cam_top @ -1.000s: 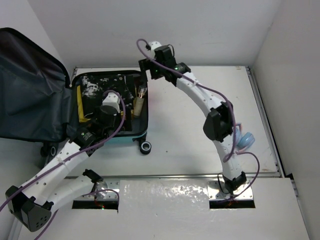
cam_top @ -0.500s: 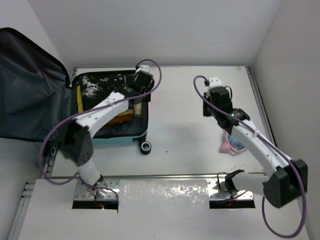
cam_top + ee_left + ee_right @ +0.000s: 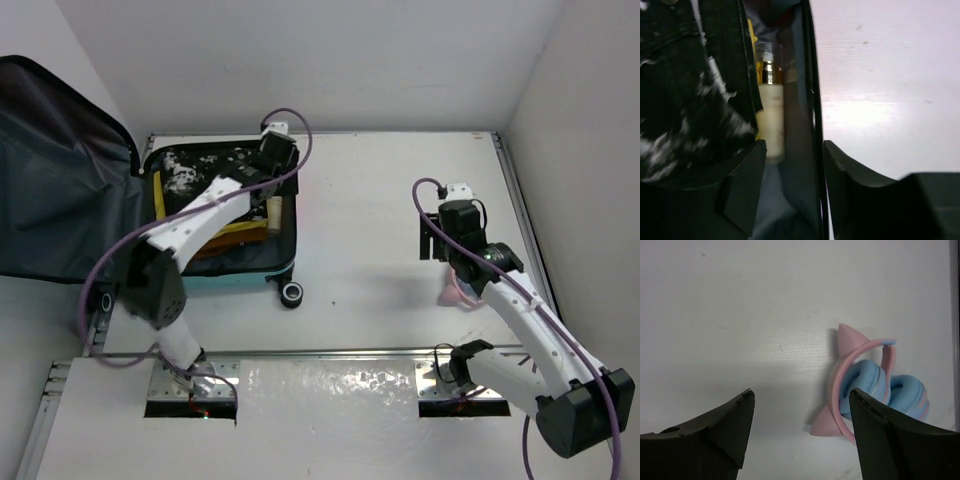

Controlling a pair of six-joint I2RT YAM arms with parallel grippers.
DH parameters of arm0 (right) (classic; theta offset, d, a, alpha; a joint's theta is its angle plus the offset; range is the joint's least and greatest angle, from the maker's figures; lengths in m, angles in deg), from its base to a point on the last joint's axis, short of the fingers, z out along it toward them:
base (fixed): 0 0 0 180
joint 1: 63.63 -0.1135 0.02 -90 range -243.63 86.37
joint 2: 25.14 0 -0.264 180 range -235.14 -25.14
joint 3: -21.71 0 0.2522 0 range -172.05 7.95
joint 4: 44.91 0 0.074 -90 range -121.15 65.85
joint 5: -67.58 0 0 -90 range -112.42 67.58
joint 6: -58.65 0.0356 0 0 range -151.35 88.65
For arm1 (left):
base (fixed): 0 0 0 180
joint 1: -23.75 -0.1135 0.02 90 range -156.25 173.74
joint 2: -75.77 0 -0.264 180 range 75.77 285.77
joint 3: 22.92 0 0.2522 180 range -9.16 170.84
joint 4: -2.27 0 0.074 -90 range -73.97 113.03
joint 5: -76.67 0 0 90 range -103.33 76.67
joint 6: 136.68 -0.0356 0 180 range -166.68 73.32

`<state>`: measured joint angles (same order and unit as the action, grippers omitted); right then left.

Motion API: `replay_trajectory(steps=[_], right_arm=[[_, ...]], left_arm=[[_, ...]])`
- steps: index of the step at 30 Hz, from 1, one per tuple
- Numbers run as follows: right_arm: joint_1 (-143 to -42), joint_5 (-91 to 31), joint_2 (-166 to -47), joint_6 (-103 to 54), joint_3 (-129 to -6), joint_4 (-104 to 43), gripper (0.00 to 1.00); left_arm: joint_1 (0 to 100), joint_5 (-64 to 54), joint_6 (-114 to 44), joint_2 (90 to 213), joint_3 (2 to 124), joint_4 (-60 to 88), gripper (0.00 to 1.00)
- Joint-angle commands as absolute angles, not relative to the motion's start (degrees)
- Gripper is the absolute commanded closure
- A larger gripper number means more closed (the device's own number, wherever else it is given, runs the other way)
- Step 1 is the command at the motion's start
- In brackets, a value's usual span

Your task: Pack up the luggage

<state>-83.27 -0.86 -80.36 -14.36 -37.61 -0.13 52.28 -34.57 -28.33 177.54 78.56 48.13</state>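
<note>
Left claw (image 3: 794, 146) parted astride luggage (image 3: 232, 272) rim, right claw (image 3: 801, 394) open (headphones (image 3: 866, 386) beside)

Open suitcase (image 3: 238, 272) at far left of the table (image 3: 370, 230), lid (image 3: 60, 200) lying leftward; bottle (image 3: 771, 117) inside, against its right wall; headphones (image 3: 867, 385) on the table, far right.

Your left arm (image 3: 200, 215) rises from its base, folds at an elbow close in on the left, and stretches its forearm away and to the right, with the wrist at the far end. Your left gripper (image 3: 794, 147) has its fingers partly apart, with a clear gap between them. Your right arm (image 3: 520, 310) folds at an elbow low on the right, and its forearm runs up and to the left. Your right gripper (image 3: 801, 395) points downward with its fingers spread wide and nothing between them.
</note>
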Motion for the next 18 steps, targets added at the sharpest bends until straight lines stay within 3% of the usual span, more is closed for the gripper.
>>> replay_trajectory(steps=[1,9,18], right_arm=[[-81.30,1.76,-82.70,-13.60,-38.55,7.42,0.28],[-75.76,0.08,-92.46,-12.72,-35.38,7.35,0.40],[-73.21,-0.43,-107.22,-13.07,-35.47,0.34,0.52]], left_arm=[[53.28,-31.70,-25.76,162.47,74.70,43.45,0.52],[53.98,-32.40,-25.32,139.17,57.56,48.28,0.31],[53.89,-36.79,-31.38,121.75,42.97,51.63,0.18]])
